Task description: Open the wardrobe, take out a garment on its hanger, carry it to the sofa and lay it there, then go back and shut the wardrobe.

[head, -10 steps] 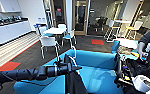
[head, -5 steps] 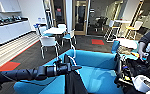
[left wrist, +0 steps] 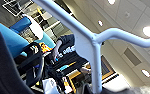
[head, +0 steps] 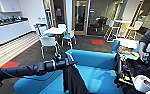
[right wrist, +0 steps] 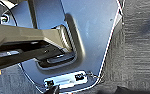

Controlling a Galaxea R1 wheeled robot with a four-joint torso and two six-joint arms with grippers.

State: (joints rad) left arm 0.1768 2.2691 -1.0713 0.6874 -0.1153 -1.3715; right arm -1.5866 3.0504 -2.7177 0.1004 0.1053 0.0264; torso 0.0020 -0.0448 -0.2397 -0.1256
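My left arm reaches in from the left over the turquoise sofa [head: 98, 62]. Its gripper [head: 70, 62] is shut on the hanger, and the black garment [head: 74, 81] hangs straight down from it over the sofa's seat. The left wrist view looks up along the pale hanger [left wrist: 94, 50], with the garment's black fabric [left wrist: 1, 70] close on one side and part of the sofa [left wrist: 8, 41] behind it. In the right wrist view a grey robot plate lies over dark carpet [right wrist: 141, 50]; the right gripper's state does not show.
Beyond the sofa stand a white table [head: 54, 30] and white chairs [head: 48, 42]. A person with a control rig [head: 146, 42] is close at the right. A kitchen counter [head: 6, 31] runs along the left wall. Glass doors lie at the back.
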